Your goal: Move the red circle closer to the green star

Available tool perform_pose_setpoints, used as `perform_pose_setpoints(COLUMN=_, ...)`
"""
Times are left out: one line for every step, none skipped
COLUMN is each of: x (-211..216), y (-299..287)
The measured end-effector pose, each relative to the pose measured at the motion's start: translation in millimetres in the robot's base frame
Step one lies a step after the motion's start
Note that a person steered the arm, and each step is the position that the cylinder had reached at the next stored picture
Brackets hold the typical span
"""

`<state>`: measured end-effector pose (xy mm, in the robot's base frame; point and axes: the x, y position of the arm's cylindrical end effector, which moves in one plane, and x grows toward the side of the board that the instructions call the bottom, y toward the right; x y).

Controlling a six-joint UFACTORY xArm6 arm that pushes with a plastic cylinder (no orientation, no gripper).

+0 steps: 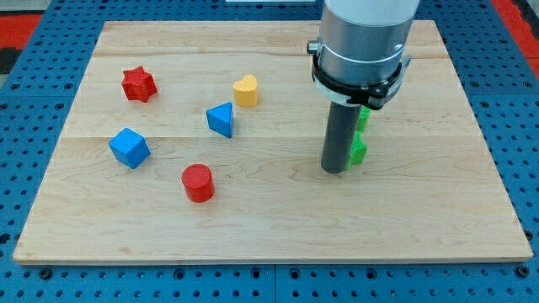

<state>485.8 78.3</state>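
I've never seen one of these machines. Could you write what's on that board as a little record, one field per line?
Board: wooden board on a blue pegged surface
My tip: at the view's right, right beside a green block
Green block: mostly hidden behind the rod, shape unclear
Red circle: view's lower left, far from my tip
Red star: upper left
Blue cube: left
Blue triangle: centre-left
Yellow heart: above the triangle
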Motion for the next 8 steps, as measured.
perform_pose_setpoints(x=-29, y=0)
perform_pose_setpoints(x=-29, y=0)
perform_pose_setpoints(x=8, y=-15)
perform_pose_setpoints(x=15, y=-21)
perform_pose_setpoints(x=67, y=-49)
perform_pose_setpoints(x=87, y=-56)
perform_pose_setpoints(x=130, y=-77)
perform_pose_setpoints(x=117, y=-113)
